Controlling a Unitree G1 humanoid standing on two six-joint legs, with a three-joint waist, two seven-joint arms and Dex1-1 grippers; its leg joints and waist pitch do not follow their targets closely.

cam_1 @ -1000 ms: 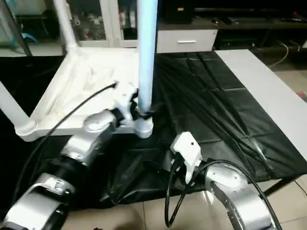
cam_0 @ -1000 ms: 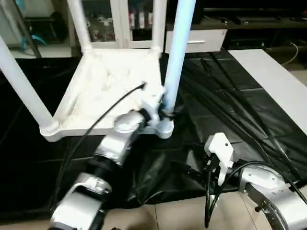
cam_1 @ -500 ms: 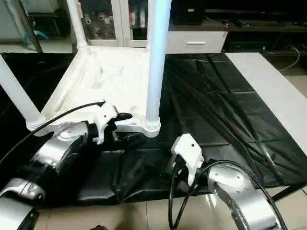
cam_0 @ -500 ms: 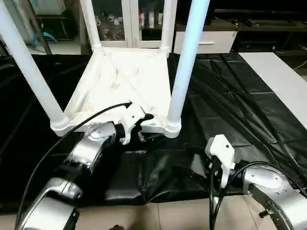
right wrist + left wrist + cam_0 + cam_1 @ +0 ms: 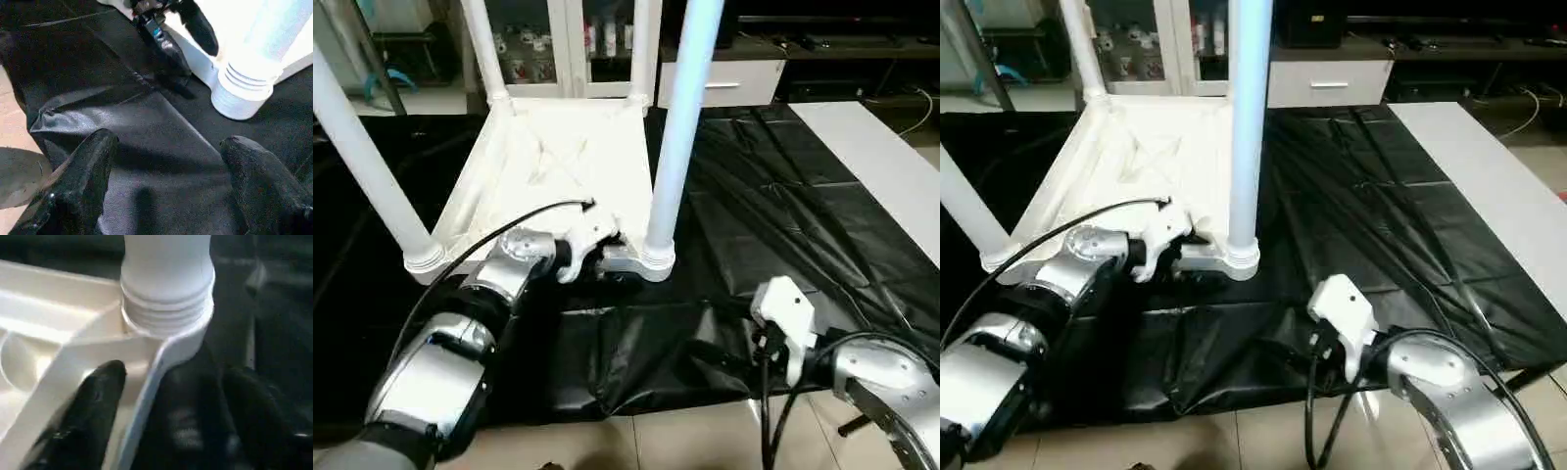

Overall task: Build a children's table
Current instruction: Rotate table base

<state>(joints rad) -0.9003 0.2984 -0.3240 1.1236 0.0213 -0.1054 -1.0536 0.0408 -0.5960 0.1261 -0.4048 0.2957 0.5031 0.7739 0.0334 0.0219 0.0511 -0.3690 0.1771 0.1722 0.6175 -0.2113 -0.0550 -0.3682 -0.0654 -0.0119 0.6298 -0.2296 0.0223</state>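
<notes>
Left jaws [image 5: 161, 396] dropped from leg [image 5: 677, 127], now straddle tabletop [image 5: 548, 162] rim, unclenched; right jaws [image 5: 171, 181] open.

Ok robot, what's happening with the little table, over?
Left tool astride tabletop edge, beside near leg. Right tool open, above black sheet. Table upside down, four legs standing. Nothing blocking.

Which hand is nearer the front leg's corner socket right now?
Left. The left hand straddles the tabletop rim right beside the corner socket, one finger inside the rim, one outside. The right hand hovers open over the black sheet, well short of it.
</notes>
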